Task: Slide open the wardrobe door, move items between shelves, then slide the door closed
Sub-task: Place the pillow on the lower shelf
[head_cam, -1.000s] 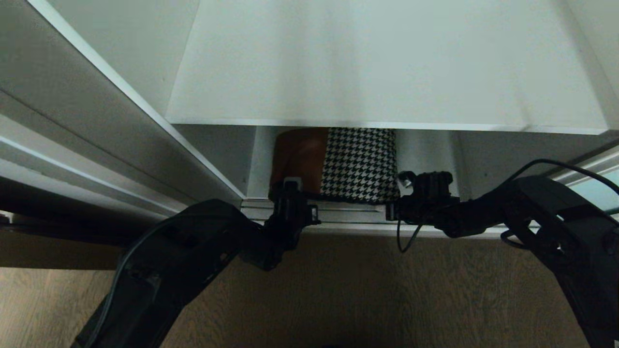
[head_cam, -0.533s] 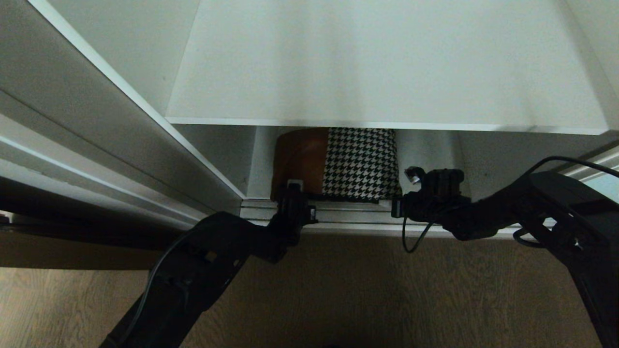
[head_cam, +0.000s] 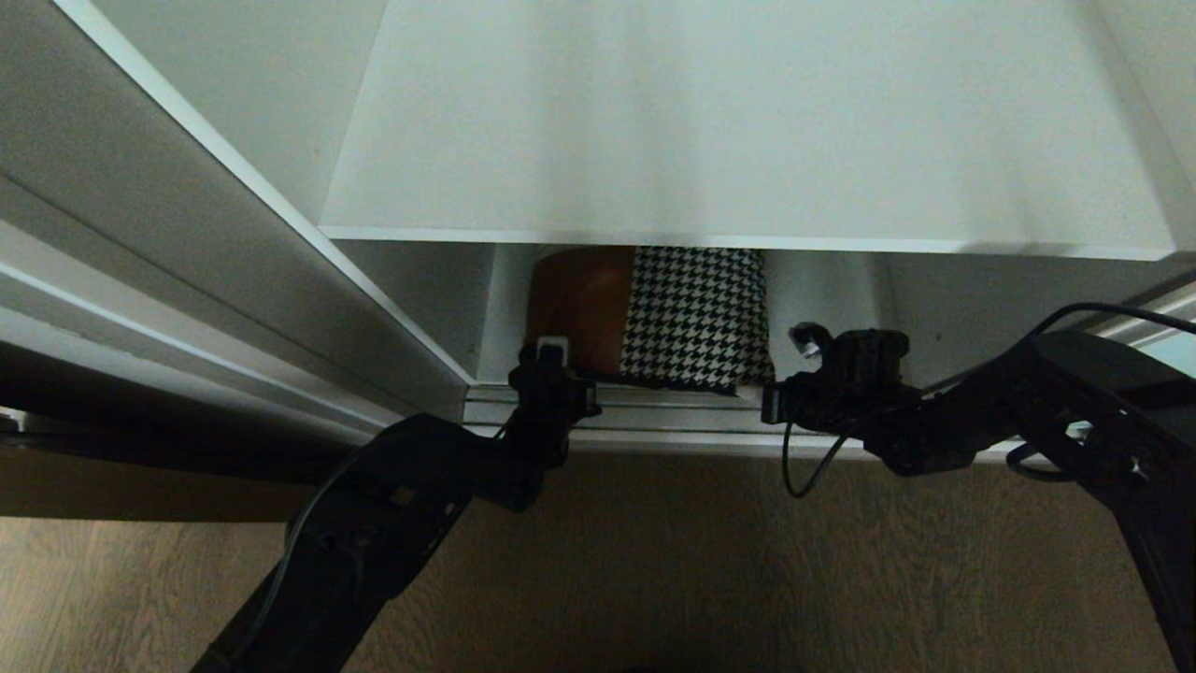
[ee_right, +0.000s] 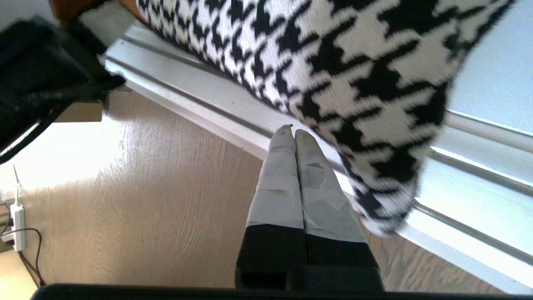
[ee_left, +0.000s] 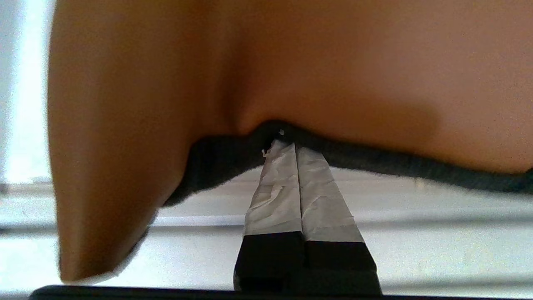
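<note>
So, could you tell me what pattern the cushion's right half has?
Black-and-white houndstooth on the cushion, clearest in the right wrist view.

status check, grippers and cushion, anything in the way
Left gripper shut, tips pressed into cushion's black bottom seam, tan end. Right gripper shut beside houndstooth end, contact unclear. Cushion under white shelf, over door track.

Wood-grain floor [head_cam: 654,561] lay in front of the wardrobe, running up to a pale metal bottom track [head_cam: 673,416] with parallel grooves. In the right wrist view, a white power strip [ee_right: 17,225] with a dark cable [ee_right: 29,254] rested on the floor near the picture's edge.
</note>
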Robot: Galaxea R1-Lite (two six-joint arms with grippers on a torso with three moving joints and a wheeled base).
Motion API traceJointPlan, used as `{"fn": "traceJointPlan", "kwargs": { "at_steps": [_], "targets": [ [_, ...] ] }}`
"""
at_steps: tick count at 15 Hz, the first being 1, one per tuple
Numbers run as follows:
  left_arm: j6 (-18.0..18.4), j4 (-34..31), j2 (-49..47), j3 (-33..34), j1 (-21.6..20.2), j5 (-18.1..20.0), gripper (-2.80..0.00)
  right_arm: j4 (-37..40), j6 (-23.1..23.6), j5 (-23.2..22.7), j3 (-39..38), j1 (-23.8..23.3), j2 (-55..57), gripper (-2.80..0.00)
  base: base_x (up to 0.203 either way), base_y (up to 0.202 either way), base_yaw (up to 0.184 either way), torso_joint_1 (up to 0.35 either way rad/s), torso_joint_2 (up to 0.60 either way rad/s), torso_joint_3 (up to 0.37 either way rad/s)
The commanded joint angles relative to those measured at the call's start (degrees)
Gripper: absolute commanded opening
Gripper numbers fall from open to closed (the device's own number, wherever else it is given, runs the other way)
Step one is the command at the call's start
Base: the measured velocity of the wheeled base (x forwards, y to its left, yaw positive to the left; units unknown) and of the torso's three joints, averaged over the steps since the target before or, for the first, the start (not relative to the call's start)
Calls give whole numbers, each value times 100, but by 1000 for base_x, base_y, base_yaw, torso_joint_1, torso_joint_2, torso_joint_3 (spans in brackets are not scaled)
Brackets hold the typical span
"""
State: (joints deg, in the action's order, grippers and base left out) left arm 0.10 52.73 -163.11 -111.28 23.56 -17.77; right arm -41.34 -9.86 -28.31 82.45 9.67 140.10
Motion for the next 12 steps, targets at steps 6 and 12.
{"fn": "traceJointPlan", "kwargs": {
  "at_steps": [6,12],
  "targets": [
    [326,477,-290,1,0,2,-280,-490,2,-131,-496,9,-141,-280,0,0,0,0,0,0],
    [377,1158,-104,91,71,-421,-280,-399,13,-140,-736,9,-533,-280,0,0,0,0,0,0]
  ]
}}
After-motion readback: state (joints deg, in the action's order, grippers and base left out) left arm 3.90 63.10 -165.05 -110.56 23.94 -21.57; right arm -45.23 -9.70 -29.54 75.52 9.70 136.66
